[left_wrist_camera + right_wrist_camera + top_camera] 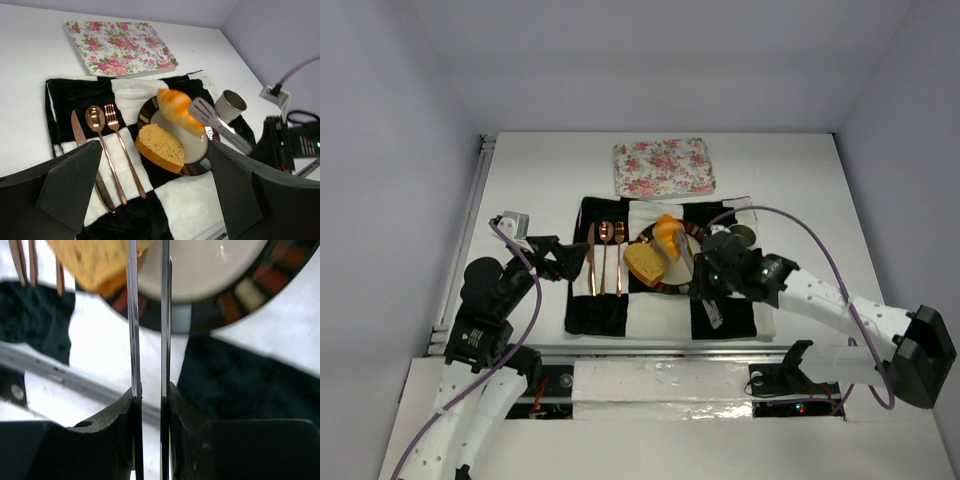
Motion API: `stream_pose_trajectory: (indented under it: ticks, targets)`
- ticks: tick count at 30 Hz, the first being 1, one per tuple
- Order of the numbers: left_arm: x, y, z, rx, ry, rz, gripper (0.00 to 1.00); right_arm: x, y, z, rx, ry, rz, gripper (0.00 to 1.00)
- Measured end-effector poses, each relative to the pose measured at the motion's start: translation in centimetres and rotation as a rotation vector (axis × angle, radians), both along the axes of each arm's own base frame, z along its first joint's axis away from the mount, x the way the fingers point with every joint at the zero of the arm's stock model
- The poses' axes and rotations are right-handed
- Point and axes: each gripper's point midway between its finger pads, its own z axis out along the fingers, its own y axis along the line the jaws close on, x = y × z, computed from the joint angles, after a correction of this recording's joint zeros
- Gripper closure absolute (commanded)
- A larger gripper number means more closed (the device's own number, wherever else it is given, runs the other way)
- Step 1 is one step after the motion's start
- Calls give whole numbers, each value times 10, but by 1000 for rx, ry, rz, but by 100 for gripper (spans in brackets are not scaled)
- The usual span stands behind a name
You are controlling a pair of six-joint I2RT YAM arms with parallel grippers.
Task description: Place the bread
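A pale-yellow bread slice (pixel 645 264) with a brown crust lies on the left part of a round plate (pixel 660 291). The golden-orange croissant (pixel 177 111) is over the plate's far side, and the flat ends of metal tongs (pixel 215 122) are pressed against it. Whether the croissant rests on the plate I cannot tell. My right gripper (pixel 150 405) is shut on the tongs' two arms (pixel 132 315), near the plate's right front. At the left my left gripper (pixel 150 200) stands open and empty above the checked cloth (pixel 190 200).
A knife (pixel 82 145), spoon (pixel 100 145) and fork (pixel 120 145) lie side by side on the cloth, left of the plate. A metal cup (pixel 230 105) stands right of the plate. A floral tray (pixel 663 166) lies behind the cloth.
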Motion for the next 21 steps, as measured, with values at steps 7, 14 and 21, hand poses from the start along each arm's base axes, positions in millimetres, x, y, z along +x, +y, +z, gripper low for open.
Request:
stream_pose_trajectory:
  ticks: [7,14,21]
  targets:
    - [0,0,0,0,0,0,14,-27,-7,-25,2,72,-77,58]
    - [0,0,1,-1,-3,0,14,-10,-6,7,45,-15,-145,41]
    - [-1,0,2,-2,-7,0,14,16,-2,63,114,-154,-200,52]
